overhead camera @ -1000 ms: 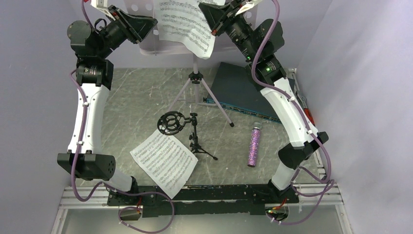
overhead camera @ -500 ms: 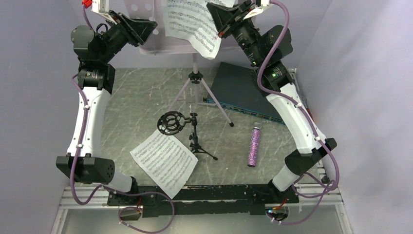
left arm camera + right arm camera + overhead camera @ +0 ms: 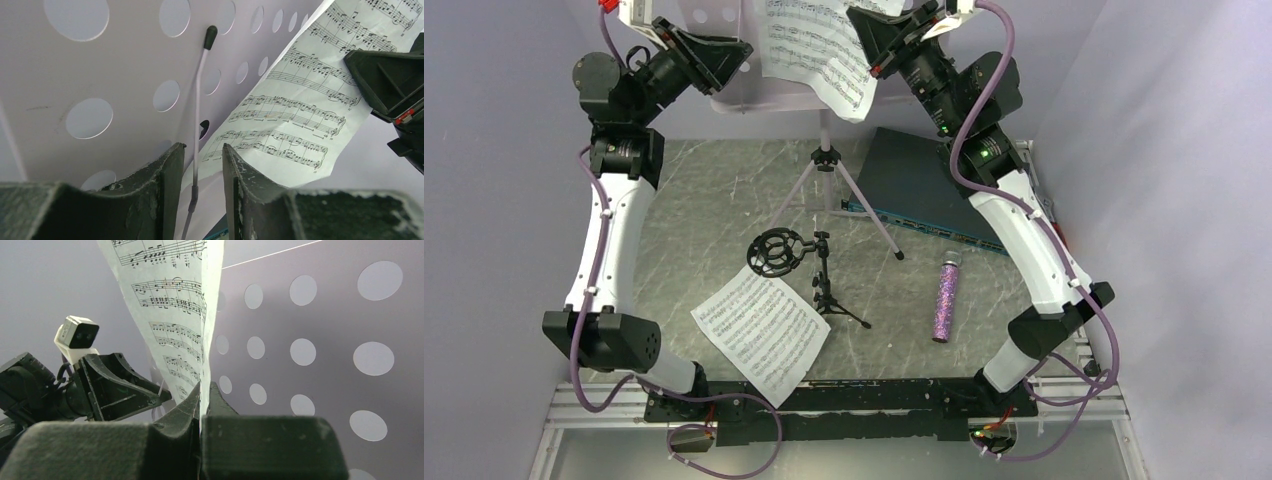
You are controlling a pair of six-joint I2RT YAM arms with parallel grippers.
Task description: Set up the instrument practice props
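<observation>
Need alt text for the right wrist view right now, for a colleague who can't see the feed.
The right tool is shut on the edge of a sheet-music page, which rises up out of its grip. Behind it to the right is the lilac perforated music stand; the left arm sits at lower left.
</observation>
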